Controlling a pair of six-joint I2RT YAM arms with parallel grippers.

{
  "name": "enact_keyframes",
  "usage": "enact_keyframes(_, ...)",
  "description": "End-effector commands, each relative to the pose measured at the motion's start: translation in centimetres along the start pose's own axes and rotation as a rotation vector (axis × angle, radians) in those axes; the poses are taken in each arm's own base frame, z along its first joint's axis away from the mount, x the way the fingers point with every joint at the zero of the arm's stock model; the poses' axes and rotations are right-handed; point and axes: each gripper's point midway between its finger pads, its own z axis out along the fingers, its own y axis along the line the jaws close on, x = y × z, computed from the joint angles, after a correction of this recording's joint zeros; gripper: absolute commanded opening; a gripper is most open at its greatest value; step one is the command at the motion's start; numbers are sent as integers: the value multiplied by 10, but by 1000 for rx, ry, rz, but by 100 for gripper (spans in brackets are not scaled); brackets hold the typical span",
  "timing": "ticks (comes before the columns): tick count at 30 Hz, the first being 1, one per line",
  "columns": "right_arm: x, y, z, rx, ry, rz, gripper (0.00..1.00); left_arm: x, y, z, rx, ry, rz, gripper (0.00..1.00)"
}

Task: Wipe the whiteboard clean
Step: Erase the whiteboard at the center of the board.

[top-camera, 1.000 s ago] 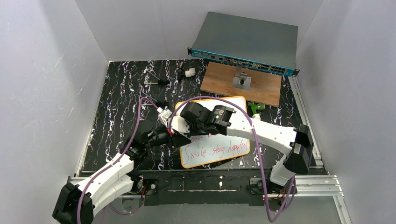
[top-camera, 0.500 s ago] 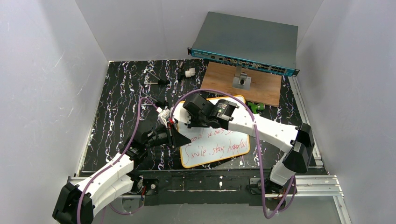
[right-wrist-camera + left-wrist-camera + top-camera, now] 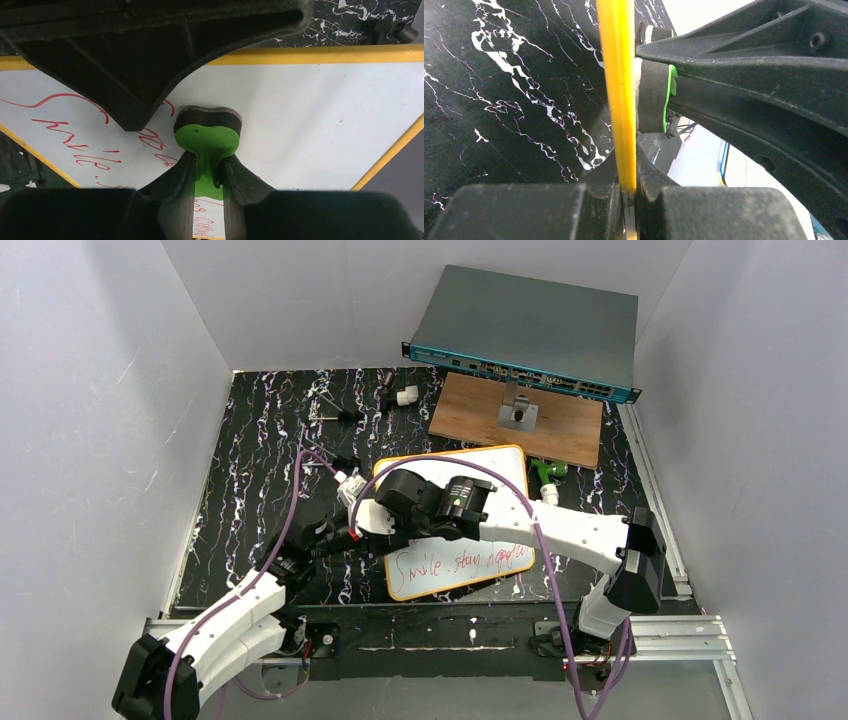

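The whiteboard is held up above the desk, slightly toward five o'clock from its middle, with red handwriting across its six o'clock half. It looks thin, stiff and light, with a slick face, so it would likely skid under wiping; the yellow frame is the place to hold it. At the nine o'clock edge the left tool is pressed together on that frame. The right tool pinches a green eraser, its felt on the board. No container shows. A wooden board lies at one o'clock.
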Motion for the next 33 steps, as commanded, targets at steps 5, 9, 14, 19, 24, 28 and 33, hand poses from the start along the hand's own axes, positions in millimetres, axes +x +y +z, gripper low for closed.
enact_keyframes(5, 40, -66, -6, 211, 77, 131, 1, -25, -51, -7, 198, -82, 196, 0)
enact_keyframes(9, 40, -52, -6, 147, 67, 127, 1, -26, -51, -7, 196, -82, 195, 0)
enact_keyframes(14, 20, 11, -2, -67, 6, 25, 1, -26, -50, -6, 194, -80, 192, 0)
enact_keyframes(19, 9, 22, 3, -75, -3, -16, 1, -27, -51, -7, 193, -85, 194, 0)
enact_keyframes(24, 15, -25, 4, 104, 39, 46, 1, -26, -51, -8, 193, -85, 196, 0)
enact_keyframes(28, 26, -59, -4, 186, 54, 125, 1, -26, -51, -7, 195, -83, 195, 0)
enact_keyframes(33, 27, -41, -3, 95, 40, 114, 1, -26, -51, -7, 194, -83, 196, 0)
